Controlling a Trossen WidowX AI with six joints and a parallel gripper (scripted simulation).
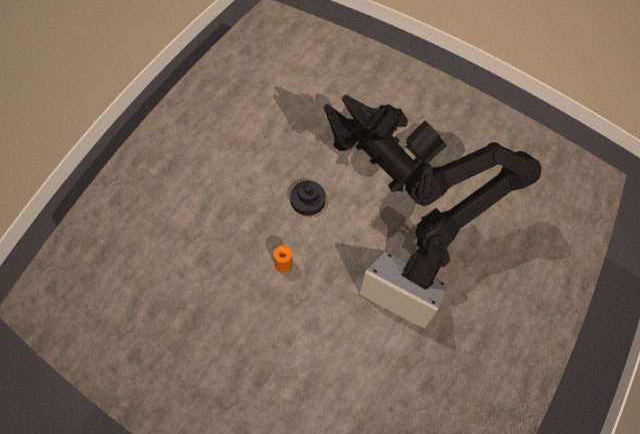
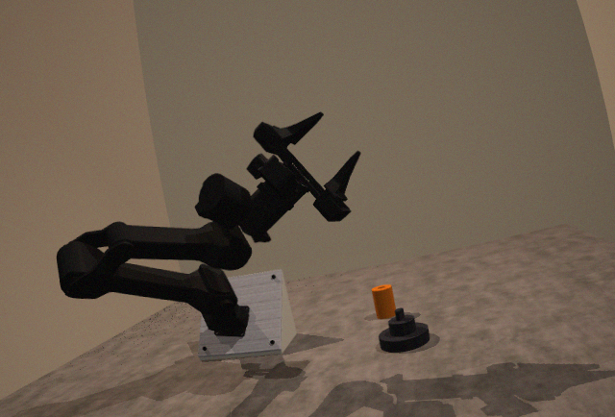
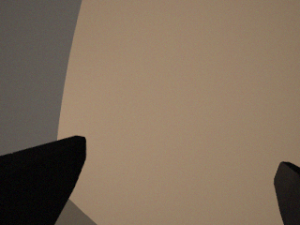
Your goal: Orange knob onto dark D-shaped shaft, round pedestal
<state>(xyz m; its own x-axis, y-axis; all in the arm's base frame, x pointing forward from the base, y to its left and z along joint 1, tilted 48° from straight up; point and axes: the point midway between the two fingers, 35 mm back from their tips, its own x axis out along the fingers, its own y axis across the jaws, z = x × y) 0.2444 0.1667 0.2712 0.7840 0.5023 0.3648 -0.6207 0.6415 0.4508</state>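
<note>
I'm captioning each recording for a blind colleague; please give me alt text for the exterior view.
A black robot arm holds its open gripper raised and tilted upward, with nothing between the fingers. Lower down to the right, an orange knob stands upright on the mottled surface, behind a round dark pedestal with a short shaft.

knob [image 1: 282, 262] [image 2: 383, 302]: smooth, matt | pedestal [image 1: 307, 206] [image 2: 404, 341]: matt, plastic-looking
</note>
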